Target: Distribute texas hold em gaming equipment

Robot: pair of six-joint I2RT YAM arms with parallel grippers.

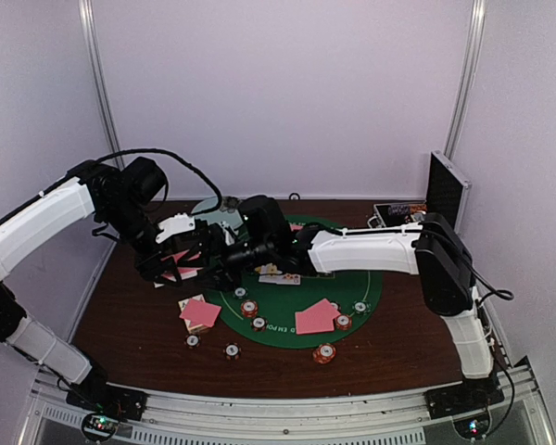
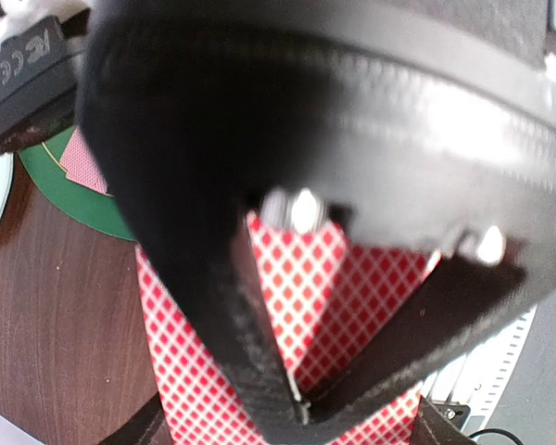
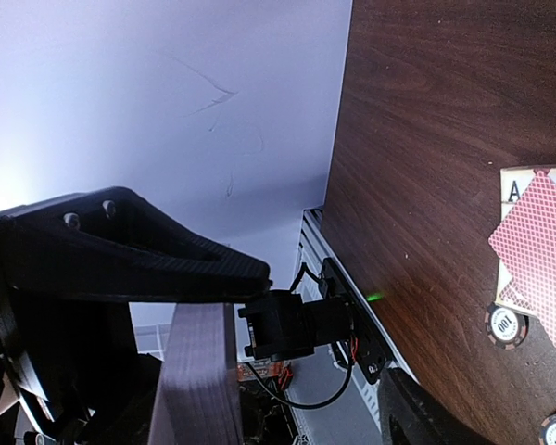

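My left gripper (image 1: 187, 262) and right gripper (image 1: 218, 252) meet above the table's left-middle. In the left wrist view the left gripper (image 2: 301, 406) is partly open around the deck of cards. In the right wrist view the right gripper (image 3: 334, 338) is closing on the deck of cards (image 3: 196, 380), seen edge-on under its upper finger (image 3: 139, 250). A pair of pink-backed cards (image 1: 200, 312) (image 1: 316, 318) lies on the front of the green mat (image 1: 366, 292). Striped chips (image 1: 249, 308) (image 1: 324, 353) (image 1: 193, 340) lie scattered near them. The disc buttons and triangle marker are not visible.
The open silver-and-black case (image 1: 445, 190) stands at the back right. The pale round plate (image 1: 215, 209) lies behind the grippers, partly hidden. Face-up cards (image 1: 280, 276) lie mid-mat. The right forearm (image 1: 366, 252) spans the mat. The right wrist view shows a card pair (image 3: 537, 264) and a chip (image 3: 506, 325).
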